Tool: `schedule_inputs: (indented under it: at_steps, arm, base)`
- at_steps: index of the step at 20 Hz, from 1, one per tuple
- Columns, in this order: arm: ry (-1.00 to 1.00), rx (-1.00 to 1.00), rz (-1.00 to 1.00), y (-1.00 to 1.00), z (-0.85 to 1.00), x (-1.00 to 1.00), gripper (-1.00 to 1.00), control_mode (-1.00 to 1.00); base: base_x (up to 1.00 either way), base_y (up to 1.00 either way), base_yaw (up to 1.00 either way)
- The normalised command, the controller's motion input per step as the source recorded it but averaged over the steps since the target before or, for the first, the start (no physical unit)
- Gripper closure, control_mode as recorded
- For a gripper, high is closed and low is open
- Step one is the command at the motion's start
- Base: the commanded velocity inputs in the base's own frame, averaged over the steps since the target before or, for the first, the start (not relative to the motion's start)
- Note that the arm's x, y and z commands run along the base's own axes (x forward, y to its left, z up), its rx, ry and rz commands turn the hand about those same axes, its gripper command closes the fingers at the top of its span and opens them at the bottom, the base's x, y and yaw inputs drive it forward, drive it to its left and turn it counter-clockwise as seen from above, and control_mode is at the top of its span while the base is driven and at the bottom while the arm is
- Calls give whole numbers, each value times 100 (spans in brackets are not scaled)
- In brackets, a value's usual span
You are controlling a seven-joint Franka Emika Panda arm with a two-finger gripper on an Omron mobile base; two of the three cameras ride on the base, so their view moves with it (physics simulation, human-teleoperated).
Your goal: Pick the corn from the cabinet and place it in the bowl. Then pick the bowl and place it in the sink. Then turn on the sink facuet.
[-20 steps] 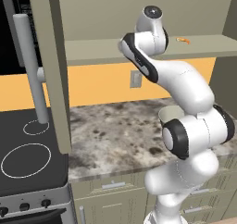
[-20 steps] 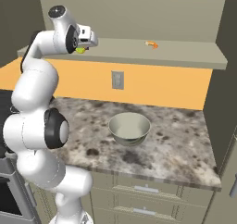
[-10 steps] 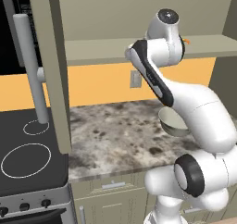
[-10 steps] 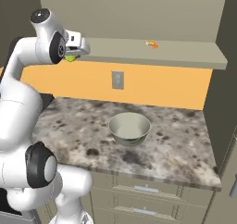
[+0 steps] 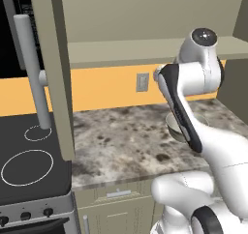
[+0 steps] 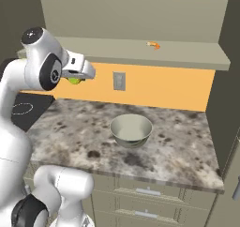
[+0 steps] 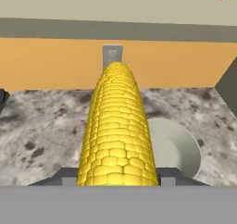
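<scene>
Corn (image 7: 116,130) sits clamped in the gripper (image 6: 77,76), its long axis running straight out along the line of the fingers, so in the hand view the cob fills the middle and points away toward the wall outlet (image 7: 112,54). In the right base view only a bit of yellow-green shows beneath the hand, held up in the air off the front edge of the cabinet (image 6: 187,57) shelf and well above the counter (image 6: 65,132).

From the cob, the bowl (image 6: 131,130) lies below and off to the side: in the hand view its pale rim (image 7: 187,146) peeks out from behind the corn, low on the right, so the carry looks like a swing across and then down, judged from these views. The bowl stands upright on the speckled counter and nothing is in it.

Fingers are closed against the cob's sides; their dark tips flank its near end at the bottom of the hand view.

Farther out, a tiny curved orange item (image 6: 153,45) rests on the shelf, well apart from the hand.
</scene>
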Motion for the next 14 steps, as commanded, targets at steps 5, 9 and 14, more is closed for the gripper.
schedule_inputs:
  at_steps: [5,9,14]
  arm:
    - [11,-4,-24,-39,-91,-80,100,-100]
    - [10,-2,-25,-64,-96,-3,100,-100]
    - [16,0,-15,-70,-83,16,100,-100]
  base:
    - [0,0,0]
    - [0,0,0]
    - [0,0,0]
